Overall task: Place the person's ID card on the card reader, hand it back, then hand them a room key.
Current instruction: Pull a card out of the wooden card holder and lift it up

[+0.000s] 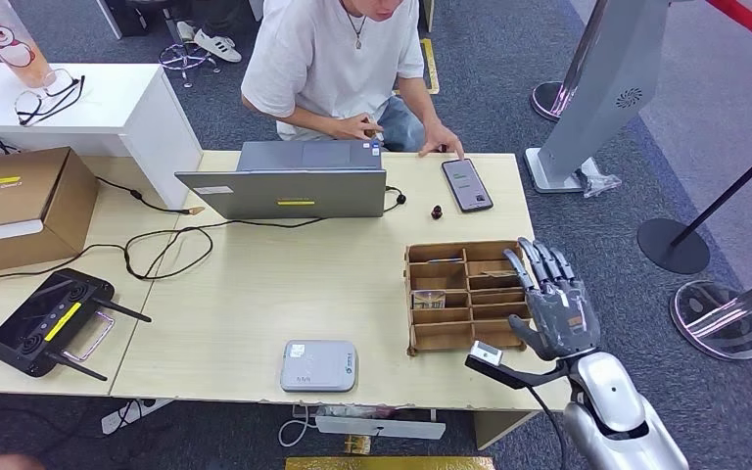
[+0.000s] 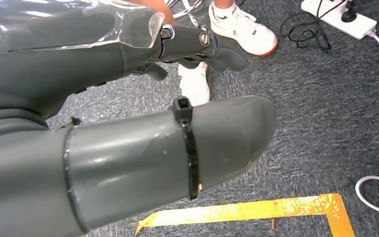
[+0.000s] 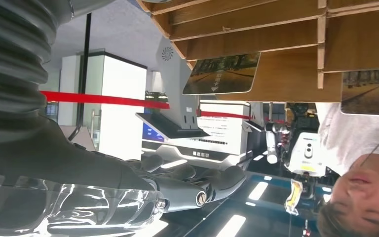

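Note:
A grey-white card reader (image 1: 318, 365) lies near the table's front edge. To its right stands a wooden compartment box (image 1: 455, 294) with room key cards (image 1: 429, 297) upright in its slots. My right hand (image 1: 553, 305) hovers at the box's right side, fingers spread and holding nothing. The right wrist view looks past the fingers (image 3: 197, 190) at the box (image 3: 286, 29) and two picture-printed cards (image 3: 222, 74). My left hand (image 2: 128, 123) hangs over dark carpet and holds nothing. A person in a white T-shirt (image 1: 328, 59) sits behind the table.
A grey laptop (image 1: 299, 181) and a phone (image 1: 467, 184) under the person's fingers lie at the far edge. A cardboard box (image 1: 20, 206), a black controller (image 1: 54, 323) and cables occupy the left. Stanchion bases (image 1: 674, 245) stand on the carpet to the right.

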Robot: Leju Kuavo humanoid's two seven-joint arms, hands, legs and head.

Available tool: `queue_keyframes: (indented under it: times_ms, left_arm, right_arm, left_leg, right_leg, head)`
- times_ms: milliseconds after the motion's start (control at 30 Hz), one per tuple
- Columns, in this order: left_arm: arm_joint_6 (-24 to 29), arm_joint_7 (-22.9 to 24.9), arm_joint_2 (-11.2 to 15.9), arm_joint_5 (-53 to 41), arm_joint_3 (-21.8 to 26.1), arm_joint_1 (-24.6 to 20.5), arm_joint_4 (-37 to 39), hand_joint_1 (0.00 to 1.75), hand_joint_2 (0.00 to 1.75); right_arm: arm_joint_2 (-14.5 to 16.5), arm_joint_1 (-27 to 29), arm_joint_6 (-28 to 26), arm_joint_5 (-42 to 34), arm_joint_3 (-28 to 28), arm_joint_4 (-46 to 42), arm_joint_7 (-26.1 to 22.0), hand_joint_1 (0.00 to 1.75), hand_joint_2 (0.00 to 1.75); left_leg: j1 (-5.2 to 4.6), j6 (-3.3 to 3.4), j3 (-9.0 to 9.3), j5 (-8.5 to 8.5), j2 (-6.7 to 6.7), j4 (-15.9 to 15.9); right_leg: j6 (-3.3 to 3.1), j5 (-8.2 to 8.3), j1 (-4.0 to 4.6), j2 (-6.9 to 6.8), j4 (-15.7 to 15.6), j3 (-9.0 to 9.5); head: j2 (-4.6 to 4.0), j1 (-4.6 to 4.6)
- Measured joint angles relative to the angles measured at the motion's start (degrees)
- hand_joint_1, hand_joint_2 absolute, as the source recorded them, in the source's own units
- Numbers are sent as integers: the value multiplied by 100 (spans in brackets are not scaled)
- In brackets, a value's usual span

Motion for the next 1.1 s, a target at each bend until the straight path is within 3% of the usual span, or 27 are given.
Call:
queue_keyframes:
  times_ms: [500, 733, 1100]
  left_arm:
    - [-25, 79, -14, -68, -13, -18, 0, 0, 0]
    - [-29, 75, -14, -63, -13, -21, 0, 0, 0]
    - [-39, -55, -14, 251, 21, -21, 0, 0, 0]
  right_arm:
    - [4, -472, 272, -36, 19, 238, 31, 0, 175]
    - [-9, -717, 837, -179, 83, 347, -33, 0, 175]
    - [-479, -816, 1648, -479, 195, 149, 82, 0, 175]
  left_leg:
    - [0, 0, 1, 1, 0, 0]
    - [0, 0, 1, 1, 0, 0]
    - [-2, 0, 1, 0, -1, 2]
  right_leg:
    - [0, 1, 0, 0, 0, 1]
    - [0, 1, 0, 0, 0, 0]
    - [1, 1, -1, -1, 0, 1]
  head:
    - [0, 0]
    - [0, -1]
    - [0, 0]
